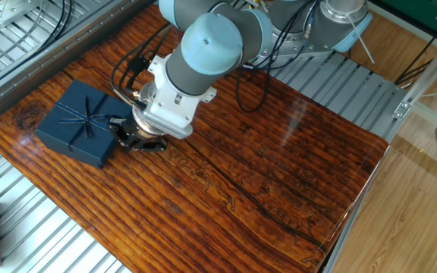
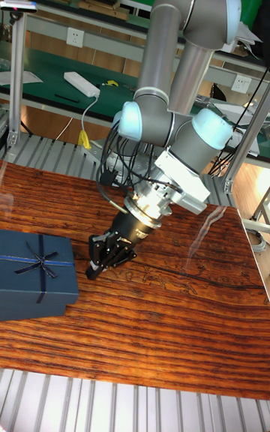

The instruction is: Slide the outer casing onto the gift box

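The gripper [image 2: 103, 254] hangs low over the wooden table [image 1: 279, 182], its 2 fingers drawn close and holding nothing; whether fully clenched I cannot tell. Just beside it on the table's left end sits the outer casing [image 1: 78, 129], bow upward. The gift box is hidden, probably already sleeved inside.

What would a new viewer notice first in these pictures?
The large grey and pale blue robot arm fills the upper middle, bent down over the dark wooden table. Its gripper hangs low beside the navy outer casing, which lies at the table's left end with its thin ribbon bow on top; whether they touch is unclear.
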Controlling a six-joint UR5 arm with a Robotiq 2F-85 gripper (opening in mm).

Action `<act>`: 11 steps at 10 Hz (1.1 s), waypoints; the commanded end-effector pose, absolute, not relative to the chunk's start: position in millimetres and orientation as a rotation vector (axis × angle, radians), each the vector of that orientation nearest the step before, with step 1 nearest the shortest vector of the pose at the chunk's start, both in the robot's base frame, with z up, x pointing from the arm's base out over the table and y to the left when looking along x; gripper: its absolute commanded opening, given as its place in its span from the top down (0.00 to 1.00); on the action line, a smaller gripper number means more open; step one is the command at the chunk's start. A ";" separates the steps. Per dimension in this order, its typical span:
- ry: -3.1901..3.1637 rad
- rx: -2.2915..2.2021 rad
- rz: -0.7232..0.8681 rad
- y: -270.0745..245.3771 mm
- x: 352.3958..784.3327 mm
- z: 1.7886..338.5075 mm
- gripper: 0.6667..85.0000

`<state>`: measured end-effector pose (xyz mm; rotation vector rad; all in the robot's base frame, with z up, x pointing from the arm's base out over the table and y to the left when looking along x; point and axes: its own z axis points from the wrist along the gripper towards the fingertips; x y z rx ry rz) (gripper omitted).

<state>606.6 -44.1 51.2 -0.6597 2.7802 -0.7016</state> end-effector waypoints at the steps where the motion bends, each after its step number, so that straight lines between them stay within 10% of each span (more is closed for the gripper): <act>1: 2.752 -0.645 -0.711 -49.2 611.8 44.0 1.00; 11: 2.630 -0.758 -0.925 -81.2 625.1 66.7 1.00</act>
